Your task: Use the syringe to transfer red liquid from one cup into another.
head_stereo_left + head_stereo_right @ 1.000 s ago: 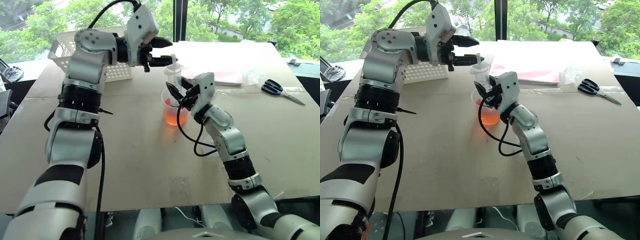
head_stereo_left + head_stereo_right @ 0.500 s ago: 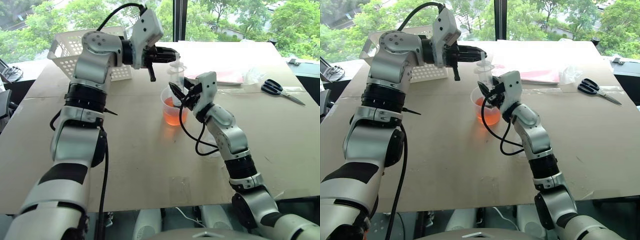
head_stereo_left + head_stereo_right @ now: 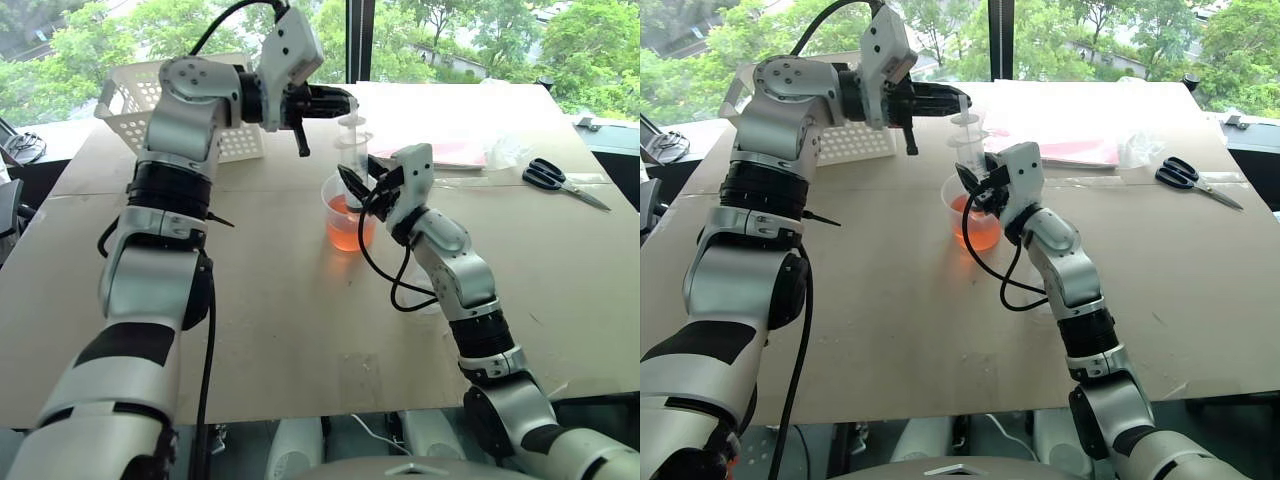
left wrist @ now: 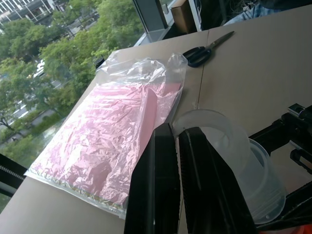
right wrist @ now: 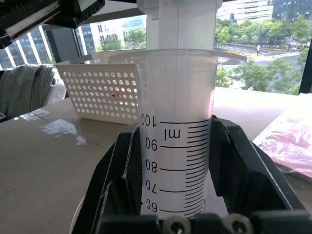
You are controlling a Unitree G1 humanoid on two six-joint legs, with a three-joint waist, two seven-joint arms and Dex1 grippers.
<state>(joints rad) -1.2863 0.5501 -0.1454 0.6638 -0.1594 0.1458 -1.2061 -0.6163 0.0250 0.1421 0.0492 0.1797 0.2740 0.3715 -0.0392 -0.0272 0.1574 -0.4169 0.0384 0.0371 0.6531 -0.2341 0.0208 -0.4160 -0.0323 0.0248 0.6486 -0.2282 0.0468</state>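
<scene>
The draw step is in hand. The right gripper (image 3: 358,187) clamps the barrel of the syringe (image 5: 175,131), jaws pinching it on both sides, and holds it upright with its nozzle down in the cup (image 3: 349,224) of red liquid (image 3: 347,235), which stands mid-worktop (image 3: 300,330). The left gripper (image 3: 343,100) sits at the plunger top (image 3: 352,122), its jaws pressed together on or just at the white ring; whether the ring is actually pinched cannot be told. The second cup can just be picked out beside the right arm.

Next, by this reading, the left arm must lift straight up along the barrel while the right keeps it steady, so the liquid is drawn without tipping the cup.

A second ago the left jaws stood spread beside the plunger; they have since shut. The right grip and the cup have stayed as they were.
</scene>
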